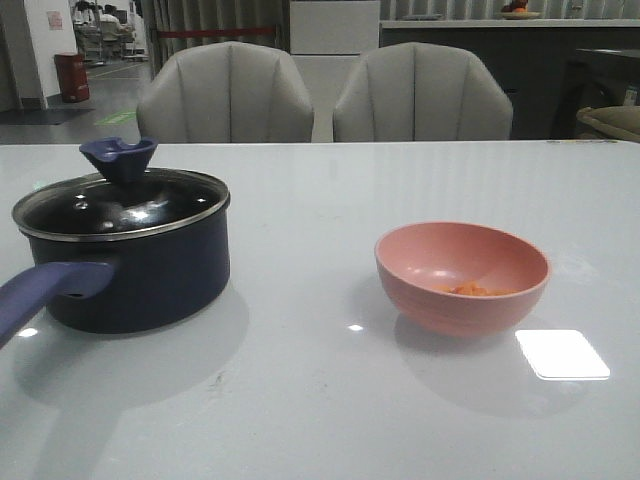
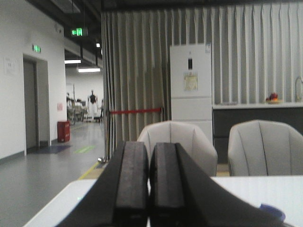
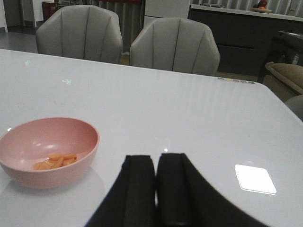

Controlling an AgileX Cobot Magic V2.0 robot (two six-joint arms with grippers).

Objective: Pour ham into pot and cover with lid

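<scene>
The dark navy pot [image 1: 140, 270] stands at the left of the table, its purple-blue handle [image 1: 45, 292] pointing to the front left. The glass lid [image 1: 120, 205] with its purple-blue knob [image 1: 120, 160] sits on the pot. The ham [image 1: 478, 290], a small heap of orange bits, lies in the pink bowl [image 1: 462, 277] at the right; both also show in the right wrist view, ham [image 3: 54, 161] in bowl [image 3: 47, 151]. My left gripper [image 2: 149, 146] is shut and empty, above the table's near left. My right gripper [image 3: 155, 158] is shut and empty, right of the bowl. Neither arm shows in the front view.
Two grey chairs [image 1: 225, 95] [image 1: 422, 95] stand behind the table's far edge. A bright light reflection [image 1: 562, 354] lies on the white table [image 1: 320, 400] in front of the bowl. A sliver of the lid's knob [image 2: 272, 213] shows in the left wrist view.
</scene>
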